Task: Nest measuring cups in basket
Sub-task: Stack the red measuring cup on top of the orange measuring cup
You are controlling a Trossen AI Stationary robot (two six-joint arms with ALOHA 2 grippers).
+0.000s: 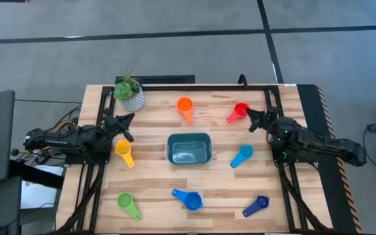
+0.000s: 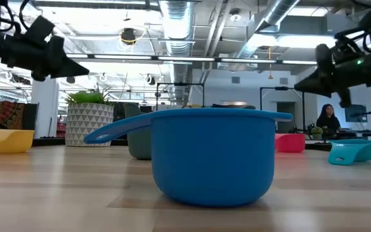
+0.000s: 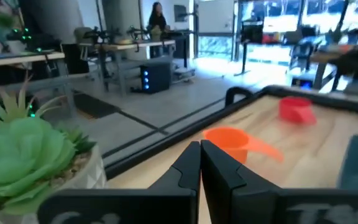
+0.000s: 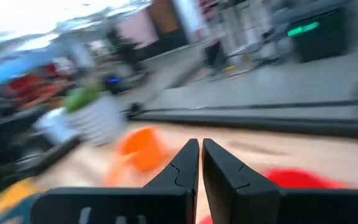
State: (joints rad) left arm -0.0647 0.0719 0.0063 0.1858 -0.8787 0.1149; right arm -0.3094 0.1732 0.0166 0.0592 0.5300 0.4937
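Observation:
The teal basket stands at the table's middle. Around it lie the measuring cups: orange, red, yellow, light blue, green, blue and dark blue. My left gripper hangs shut above the table's left side, between the plant pot and the yellow cup, pointing level toward the orange cup. My right gripper hangs slightly open above the table beside the red cup, well clear of it in the low view.
A white patterned pot with a green plant stands at the far left corner, close to my left gripper. Black frame rails run along the table's far, left and right edges. A person sits in the room beyond.

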